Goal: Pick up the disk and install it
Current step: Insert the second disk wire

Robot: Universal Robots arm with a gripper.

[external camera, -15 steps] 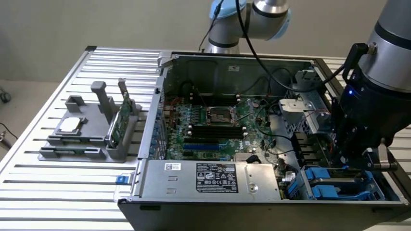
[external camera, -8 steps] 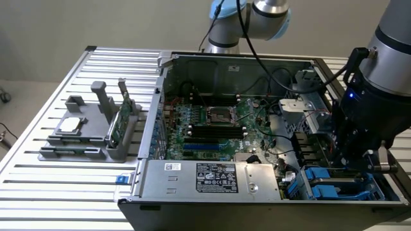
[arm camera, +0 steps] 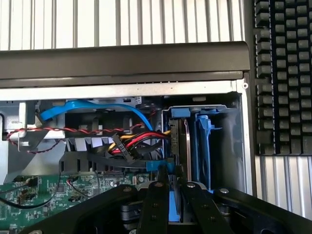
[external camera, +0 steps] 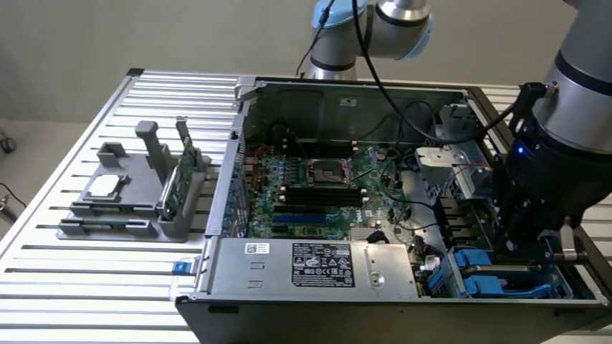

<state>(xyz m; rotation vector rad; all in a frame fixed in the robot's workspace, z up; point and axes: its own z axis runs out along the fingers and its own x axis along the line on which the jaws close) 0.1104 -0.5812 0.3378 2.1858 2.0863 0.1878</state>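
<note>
**benchrat:** Going across the exterior view from its left: the grey parts stand (external camera: 134,201) is sitting on the slatted table (external camera: 57,272), holding a processor chip (external camera: 105,186) and a green circuit card (external camera: 182,179). Then the open PC case (external camera: 383,304), with the motherboard (external camera: 316,186) and the power supply (external camera: 311,265). Over at the exterior view's right, the arm is reaching down into the drive bay corner.

**solderjoe:** So which step is that, pick or install?

**benchrat:** Looks like install to me. In the wrist view the gripper (arm camera: 169,207) is pinching narrowly on the disk (arm camera: 186,146), which is standing on edge in its blue carrier rails (arm camera: 204,141) and sitting partway in the bay, right beside the red, yellow and black cable bundle (arm camera: 131,141).

**solderjoe:** Fully seated?

**benchrat:** Can't tell. I'd guess the next move needs a straight push along the bay guides, keeping clear of those cables. The disk's label face isn't showing, the bay floor is hidden by the fingers, and in the exterior view the arm is covering the grip itself.
</note>
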